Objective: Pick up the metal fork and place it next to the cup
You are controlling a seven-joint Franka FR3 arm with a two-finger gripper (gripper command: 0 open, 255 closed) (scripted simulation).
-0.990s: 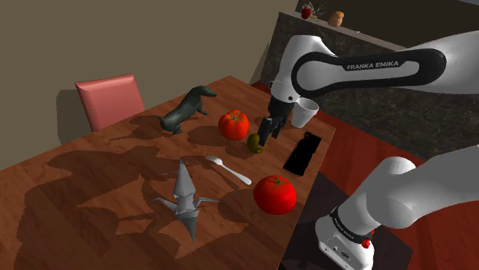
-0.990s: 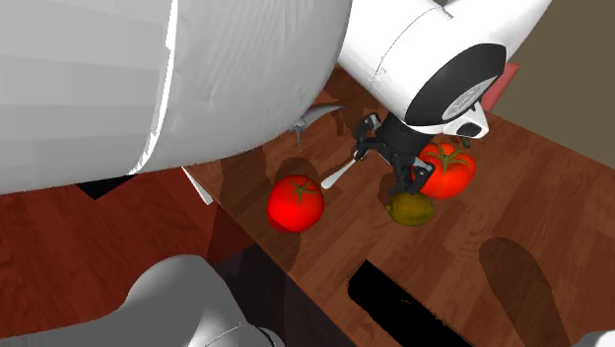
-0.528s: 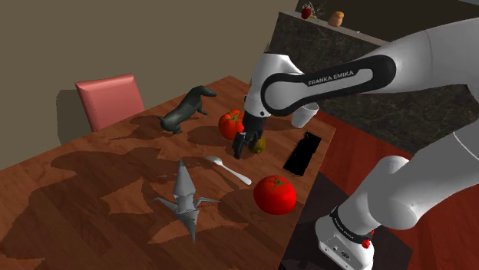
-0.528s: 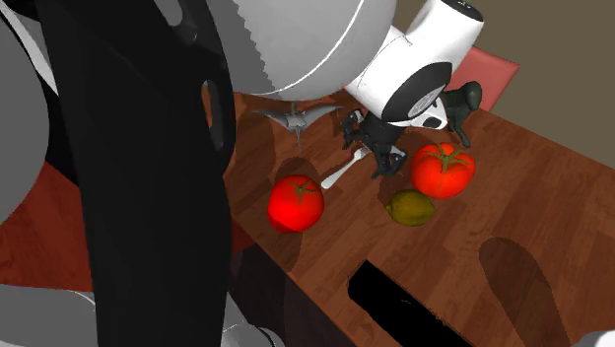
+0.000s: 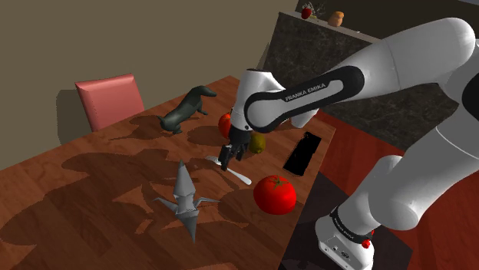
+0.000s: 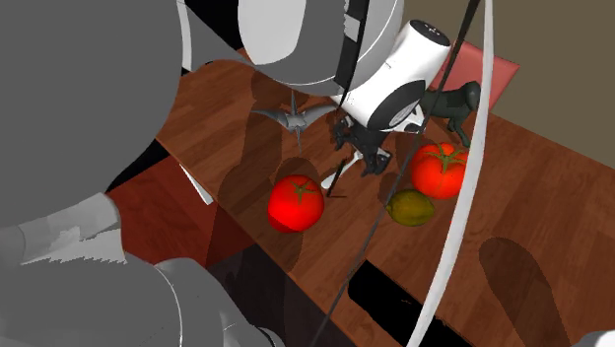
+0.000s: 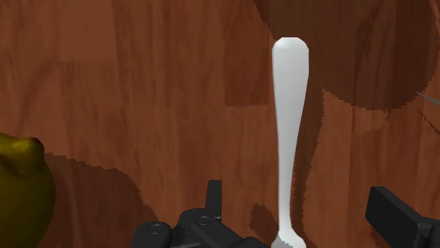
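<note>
Two black fingers [image 7: 398, 215] stand well apart in the wrist view, so we log the gripper [image 7: 297, 211] as released, clasping nothing. Fork [image 7: 290, 120]: pale white, drawn plain, lying flat on the brown wooden table [image 7: 141, 84]. Its handle runs straight out from between the fingers and touches neither of them. The tine end sits low, by the gripper body. Olive-yellow fruit [image 7: 20, 194] lies off to one side of the gripper, apart from the fork.

Shoulder view: gripper [image 5: 227, 157] points down at the table [image 5: 92, 184], right over the fork [image 5: 240, 177], one end of which pokes out toward the near tomato [image 5: 275, 194]. We cannot tell whether the fingertips touch the wood. Second tomato [image 5: 224, 123] sits partly behind the arm. Olive-yellow fruit [image 5: 259, 143] is just beside the wrist. Black flat slab [image 5: 302, 153] lies near the table edge, toward that view's right. Grey folded-paper crane [image 5: 184, 195] stands near the fork, on that view's left. Dark dog figurine [image 5: 186, 110] is farther back, with a pink chair [image 5: 110, 100] behind the table.

Second exterior view: gripper [image 6: 357, 163] is low over the fork [image 6: 330, 181]. The near tomato [image 6: 296, 204] is just beside the fork's end. Olive-yellow fruit [image 6: 411, 208] is near the second tomato [image 6: 440, 170].
</note>
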